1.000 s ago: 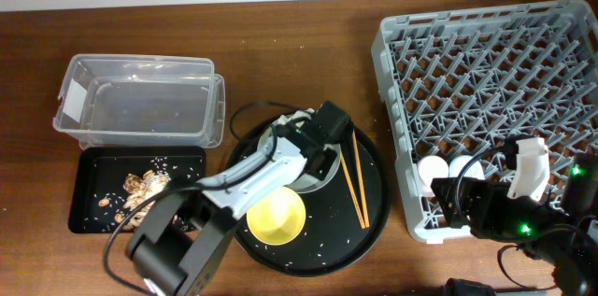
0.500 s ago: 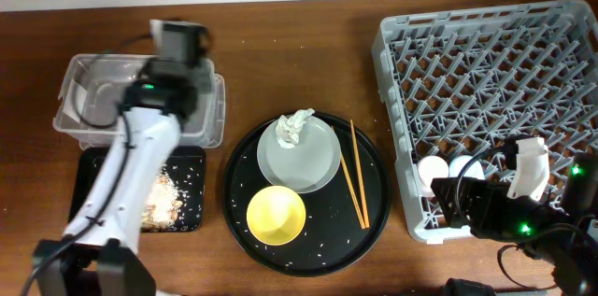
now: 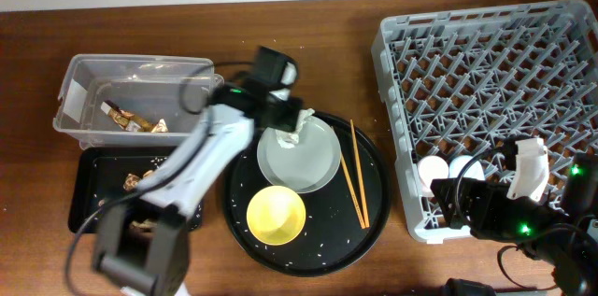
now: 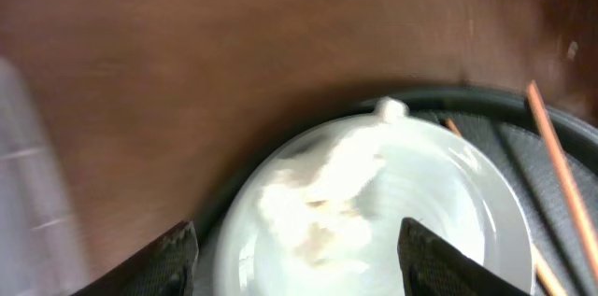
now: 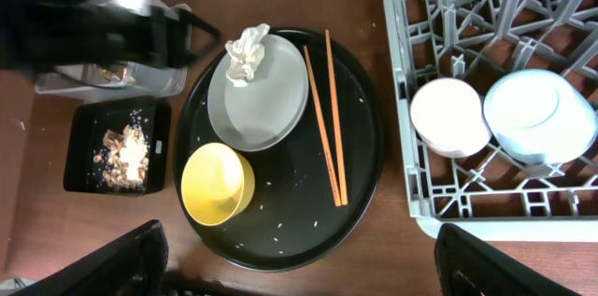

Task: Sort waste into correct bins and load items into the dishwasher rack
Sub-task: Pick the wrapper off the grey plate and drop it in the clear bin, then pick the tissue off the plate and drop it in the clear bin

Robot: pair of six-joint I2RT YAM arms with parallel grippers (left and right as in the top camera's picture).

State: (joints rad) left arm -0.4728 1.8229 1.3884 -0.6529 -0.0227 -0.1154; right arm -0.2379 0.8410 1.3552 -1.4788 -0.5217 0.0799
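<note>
White crumpled paper napkin (image 4: 322,189) lies on the pale grey-green round plate (image 4: 467,231) mid-bench, and the left gripper (image 4: 299,249) hangs over it, spread wide, likely to carry it to the clear rectangular plastic tub (image 3: 140,61) by the back-left corner.

The napkin (image 4: 322,193) sits exposed on the plate (image 4: 458,221) between the spread fingers (image 4: 173,251) of the left gripper (image 4: 301,240), chopsticks (image 4: 561,151) well aside.
</note>
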